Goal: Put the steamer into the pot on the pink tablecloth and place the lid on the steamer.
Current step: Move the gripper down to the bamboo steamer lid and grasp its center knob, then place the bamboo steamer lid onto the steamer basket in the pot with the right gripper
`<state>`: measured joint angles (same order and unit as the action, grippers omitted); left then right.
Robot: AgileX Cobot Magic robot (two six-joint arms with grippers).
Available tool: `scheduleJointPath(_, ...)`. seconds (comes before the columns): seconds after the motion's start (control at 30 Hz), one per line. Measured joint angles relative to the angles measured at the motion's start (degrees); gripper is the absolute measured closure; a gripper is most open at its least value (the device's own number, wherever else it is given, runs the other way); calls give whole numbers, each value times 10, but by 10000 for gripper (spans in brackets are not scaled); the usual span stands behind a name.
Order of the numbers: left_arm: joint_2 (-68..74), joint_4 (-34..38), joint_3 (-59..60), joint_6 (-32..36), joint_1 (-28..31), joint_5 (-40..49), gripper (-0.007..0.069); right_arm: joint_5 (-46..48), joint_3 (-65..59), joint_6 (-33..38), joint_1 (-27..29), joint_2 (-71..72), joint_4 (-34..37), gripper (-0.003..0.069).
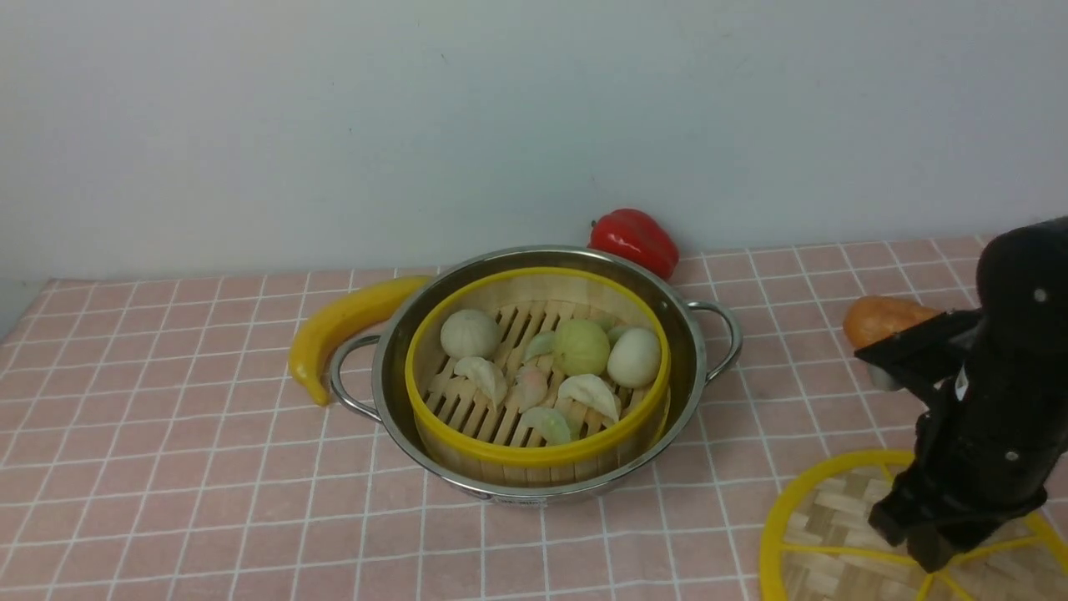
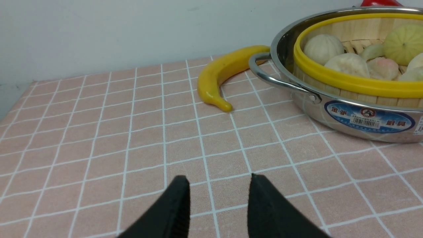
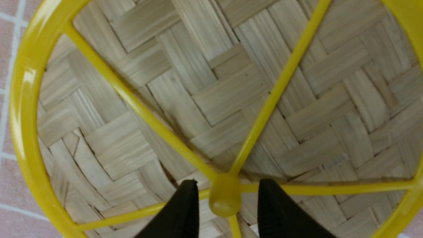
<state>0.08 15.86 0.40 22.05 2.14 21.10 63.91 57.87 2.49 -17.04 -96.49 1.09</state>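
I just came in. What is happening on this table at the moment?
The steamer with dumplings sits inside the pot on the pink cloth. The lid lies flat on the cloth, to the robot's right of the pot, not yet on the steamer. The right claw is low over the lid's middle, open, with one finger on each side of the small yellow knob, not gripping it. The left claw is open over bare cloth and holds nothing.

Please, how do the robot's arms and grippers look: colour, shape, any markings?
The right arm is black, with a rounded glossy housing, small silver screws and a little white label. The left gripper and the right gripper each have two black, tapering fingers.
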Motion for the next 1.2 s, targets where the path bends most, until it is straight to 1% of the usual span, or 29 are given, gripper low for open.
scheduleJointPath(0.13, 0, 0, 0, 0, 0, 0, 382, 3, -17, -1, 0, -1, 0, 387)
scheduleJointPath(0.27, 0, 0, 0, 0, 0, 0, 382, -22, -35, -2, 0, -6, 1, 393)
scheduleJointPath(0.3, 0, 0, 0, 0, 0, 0, 382, -30, -37, -4, 0, -6, 3, 421)
scheduleJointPath(0.33, 0, 0, 0, 0, 0, 0, 382, -31, -37, -4, 0, -6, 3, 426)
scheduleJointPath(0.37, 0, 0, 0, 0, 0, 0, 382, -36, -37, -6, 0, -5, 3, 496)
scheduleJointPath(0.4, 0, 0, 0, 0, 0, 0, 382, -36, -37, -8, 0, -5, 3, 527)
scheduleJointPath(0.67, 0, 0, 0, 0, 0, 0, 382, -38, -31, -25, 0, 3, -2, 524)
scheduleJointPath(0.73, 0, 0, 0, 0, 0, 0, 382, -36, -21, -32, 0, 28, -11, 524)
scheduleJointPath(0.9, 0, 0, 0, 0, 0, 0, 382, 18, 19, -37, 0, 111, -11, 524)
scheduleJointPath(0.97, 0, 0, 0, 0, 0, 0, 382, 47, 37, -25, 0, 150, -11, 524)
scheduleJointPath(1.07, 0, 0, 0, 0, 0, 0, 382, 55, 60, 18, 0, 170, 7, 524)
scheduleJointPath(1.13, 0, 0, 0, 0, 0, 0, 382, 49, 85, 56, -1, 166, 46, 524)
scheduleJointPath(1.17, 0, 0, 0, 0, 0, 0, 382, 42, 109, 92, -7, 151, 78, 524)
scheduleJointPath(1.2, 0, 0, 0, 0, 0, 0, 382, 39, 130, 109, -14, 139, 96, 524)
